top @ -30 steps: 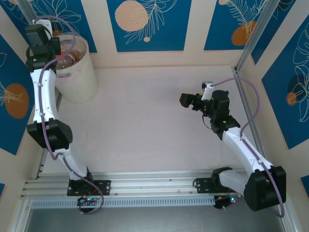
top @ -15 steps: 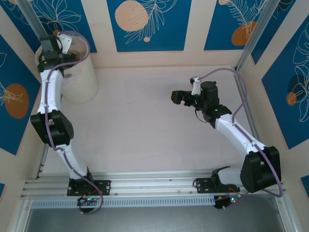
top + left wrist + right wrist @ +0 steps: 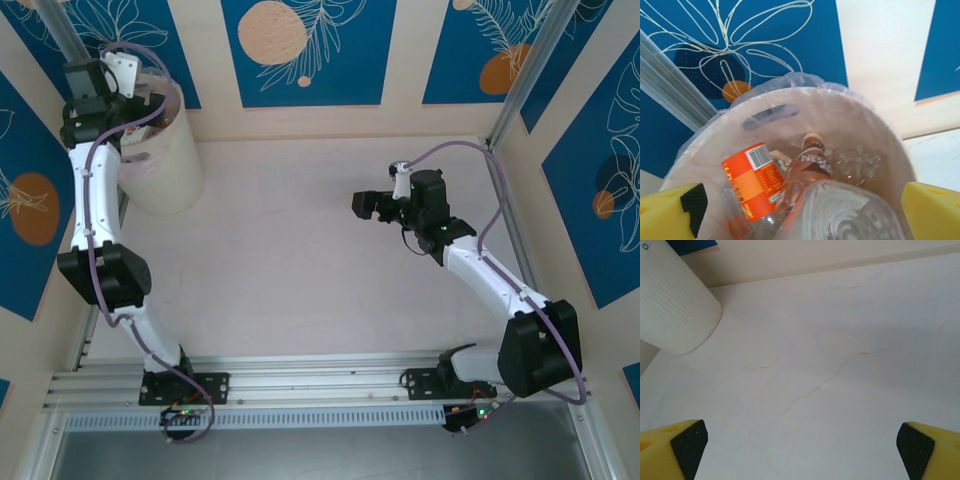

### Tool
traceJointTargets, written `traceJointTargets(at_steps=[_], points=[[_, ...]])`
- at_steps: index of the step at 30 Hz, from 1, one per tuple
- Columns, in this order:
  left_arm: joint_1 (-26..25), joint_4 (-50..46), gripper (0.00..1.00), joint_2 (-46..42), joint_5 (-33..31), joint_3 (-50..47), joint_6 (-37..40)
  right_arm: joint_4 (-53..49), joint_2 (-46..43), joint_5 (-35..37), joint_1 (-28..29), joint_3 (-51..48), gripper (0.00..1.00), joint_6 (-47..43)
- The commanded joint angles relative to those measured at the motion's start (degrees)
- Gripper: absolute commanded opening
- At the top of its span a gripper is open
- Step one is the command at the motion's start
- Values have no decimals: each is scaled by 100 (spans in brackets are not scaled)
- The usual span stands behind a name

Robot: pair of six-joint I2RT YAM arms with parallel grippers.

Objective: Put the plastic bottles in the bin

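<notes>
Both wide open, empty: left fingers (image 3: 665, 212) over bin (image 3: 855, 120) of bottles (image 3: 752, 182); right fingers (image 3: 932, 447) above table (image 3: 815, 365).

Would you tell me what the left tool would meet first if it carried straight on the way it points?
Most likely the clear bottle lying uppermost in the bin, though depth is unclear.
</notes>
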Motion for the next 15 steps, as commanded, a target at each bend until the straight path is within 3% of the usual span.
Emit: traceJointTargets(at_steps=[1, 4, 6, 8, 10, 15], points=[[-1, -280, 100, 90, 807, 238, -966, 11, 115, 116, 47, 45, 99, -117], [-47, -339, 100, 277, 1206, 253, -1365, -37, 200, 104, 63, 107, 99, -140], [-94, -421, 100, 414, 1064, 224, -1480, -105, 232, 115, 72, 156, 99, -167], [-138, -574, 91, 581, 453, 214, -1693, -146, 249, 129, 90, 161, 99, -182], [-144, -751, 75, 747, 318, 186, -1763, -135, 241, 153, 98, 153, 99, -188], [-185, -849, 73, 809, 349, 261, -1584, -191, 240, 154, 117, 222, 99, -197]])
